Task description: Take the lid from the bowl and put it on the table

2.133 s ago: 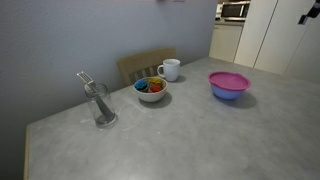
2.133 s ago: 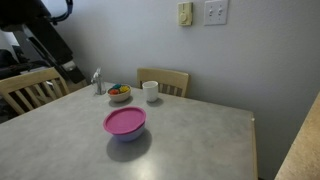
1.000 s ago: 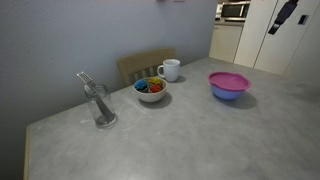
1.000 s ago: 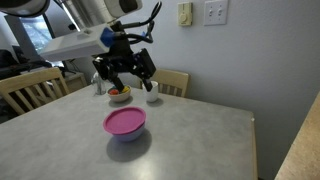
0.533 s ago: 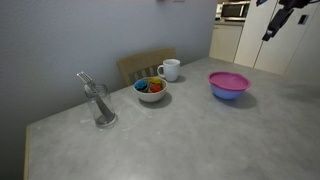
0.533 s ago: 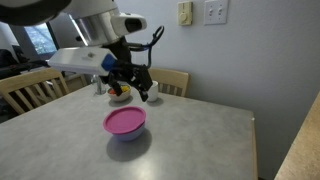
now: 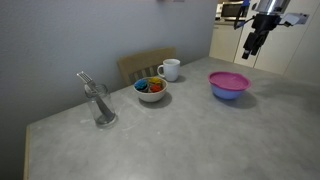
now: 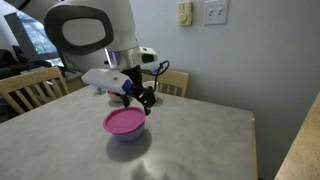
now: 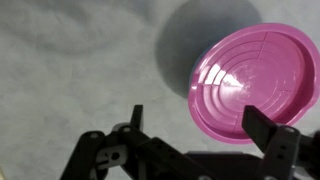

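Note:
The magenta-pink lid [image 7: 228, 79] lies flat on the blue bowl [image 7: 228, 92] on the grey speckled table [image 7: 180, 135]. Both exterior views show it; the lid [image 8: 124, 121] covers the bowl [image 8: 126, 135] there too. In the wrist view the lid [image 9: 248, 82] fills the upper right and the bowl is hidden under it. My gripper [image 7: 251, 44] hangs open and empty above and beyond the lid. It also shows in an exterior view [image 8: 136, 99] and in the wrist view [image 9: 200, 125], with its fingers spread wide by the lid's far edge.
A white bowl with colourful contents [image 7: 151, 90], a white mug [image 7: 170, 69] and a glass with a utensil [image 7: 99, 103] stand towards the wall. Wooden chairs [image 8: 165, 81] stand at the table's edges. Cabinets [image 7: 240, 40] lie behind the bowl.
The arm has swung in from the side and come down towards the lid. The lid and bowl have not moved.

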Tool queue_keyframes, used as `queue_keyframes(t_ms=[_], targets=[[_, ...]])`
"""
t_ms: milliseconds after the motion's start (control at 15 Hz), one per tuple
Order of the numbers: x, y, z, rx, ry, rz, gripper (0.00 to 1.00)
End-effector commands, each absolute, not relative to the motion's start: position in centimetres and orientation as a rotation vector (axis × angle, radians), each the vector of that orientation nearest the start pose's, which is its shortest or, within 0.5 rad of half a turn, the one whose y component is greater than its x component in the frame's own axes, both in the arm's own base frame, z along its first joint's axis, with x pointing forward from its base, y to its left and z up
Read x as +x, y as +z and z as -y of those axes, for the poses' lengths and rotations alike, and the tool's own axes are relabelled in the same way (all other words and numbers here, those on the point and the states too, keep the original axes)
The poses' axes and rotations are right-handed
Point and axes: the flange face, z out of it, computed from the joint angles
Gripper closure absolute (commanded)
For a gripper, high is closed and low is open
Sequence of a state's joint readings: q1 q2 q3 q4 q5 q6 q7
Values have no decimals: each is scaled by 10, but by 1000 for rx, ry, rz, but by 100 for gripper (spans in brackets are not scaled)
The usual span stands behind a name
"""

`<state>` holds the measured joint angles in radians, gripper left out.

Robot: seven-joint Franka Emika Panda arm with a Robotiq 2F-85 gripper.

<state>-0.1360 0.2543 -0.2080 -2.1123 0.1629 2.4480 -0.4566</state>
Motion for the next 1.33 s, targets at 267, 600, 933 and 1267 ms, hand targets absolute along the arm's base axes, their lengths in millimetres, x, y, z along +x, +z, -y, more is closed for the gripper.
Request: queue_keyframes(t_ms=[267, 600, 933, 1267], targets=[[578, 270, 186, -3051, -67, -80, 0], [582, 243, 192, -3041, -75, -69, 0], [590, 231, 198, -3037, -120, 2, 0], [599, 219, 196, -3001, -127, 71, 3]])
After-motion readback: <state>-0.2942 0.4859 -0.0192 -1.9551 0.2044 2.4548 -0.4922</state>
